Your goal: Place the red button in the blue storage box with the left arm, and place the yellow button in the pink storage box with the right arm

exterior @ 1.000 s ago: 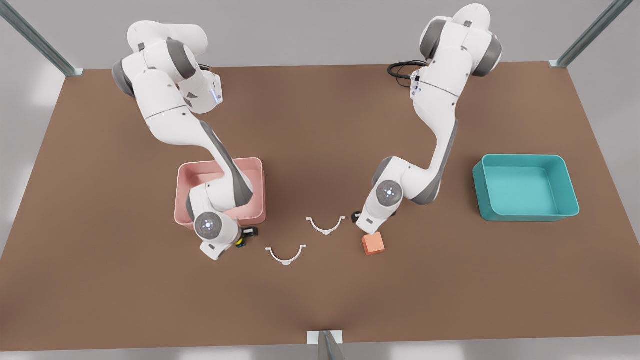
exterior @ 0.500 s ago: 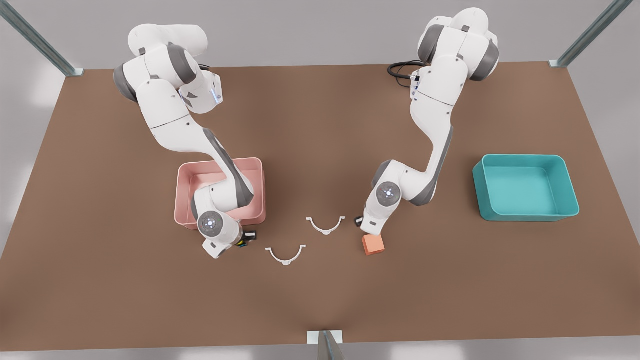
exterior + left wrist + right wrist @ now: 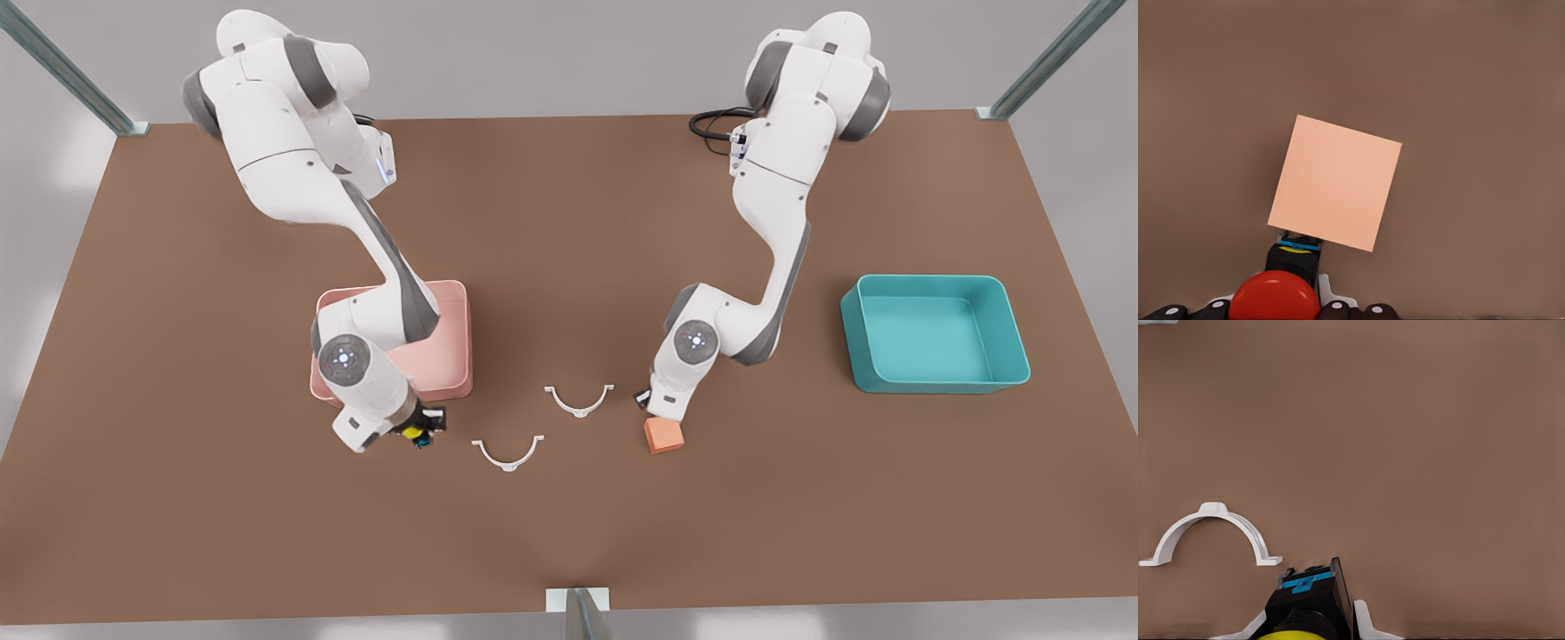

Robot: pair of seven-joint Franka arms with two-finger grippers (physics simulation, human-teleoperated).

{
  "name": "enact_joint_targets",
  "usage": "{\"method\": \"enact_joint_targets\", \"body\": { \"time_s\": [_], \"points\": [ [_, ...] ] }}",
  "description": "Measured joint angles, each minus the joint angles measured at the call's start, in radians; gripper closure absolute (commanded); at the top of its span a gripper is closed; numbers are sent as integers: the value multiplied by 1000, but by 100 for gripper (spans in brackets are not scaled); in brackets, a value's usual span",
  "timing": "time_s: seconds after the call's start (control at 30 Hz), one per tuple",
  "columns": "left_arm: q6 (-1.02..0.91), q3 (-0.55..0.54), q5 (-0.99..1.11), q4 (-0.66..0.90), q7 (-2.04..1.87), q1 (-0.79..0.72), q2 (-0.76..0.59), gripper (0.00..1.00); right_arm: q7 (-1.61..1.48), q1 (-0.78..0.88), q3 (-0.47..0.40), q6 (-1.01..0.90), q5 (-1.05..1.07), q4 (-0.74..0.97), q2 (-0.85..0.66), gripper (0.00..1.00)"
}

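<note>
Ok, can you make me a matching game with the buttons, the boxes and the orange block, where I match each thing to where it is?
Things:
1. tiny yellow-capped push button
2. salmon-orange cube
3. teal plastic storage tray
4. tiny red-capped push button

Places:
A. far on the front view's right
B. at the left gripper, beside the cube
C. at the right gripper, near the pink tray
D. on the table just below the left arm's wrist

Pairs: 1-C, 2-D, 3-A, 4-B
</note>
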Motion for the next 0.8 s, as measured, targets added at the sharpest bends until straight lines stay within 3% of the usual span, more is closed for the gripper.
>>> {"method": "enact_joint_targets", "body": {
  "time_s": [0.1, 0.27, 0.57, 0.6, 0.7, 0.77, 0.8],
  "points": [
    [-32, -1, 0, -108, -13, -6, -120, 52, 0, -9, 1, -35, 2, -142, -123, 53],
    [-156, 0, -1, -128, 0, 76, -263, 52, 0, -18, 1, -63, 6, -377, -298, 54],
    [-313, 15, 18, -247, 202, 411, -426, 52, 3, -21, 1, 18, 7, -506, -224, 51],
    [-321, 16, 22, -255, 240, 453, -435, 52, 3, -22, 1, 31, 7, -510, -213, 48],
    [-332, 18, 30, -262, 367, 602, -437, 52, 7, -27, 1, 58, 4, -521, -199, 20],
    [-323, 21, 33, -263, 458, 681, -416, 52, 10, -28, 1, 70, 2, -524, -196, 16],
    [-318, 21, 34, -264, 504, 714, -407, 52, 11, -28, 1, 74, 2, -525, -196, 8]
  ]
}}
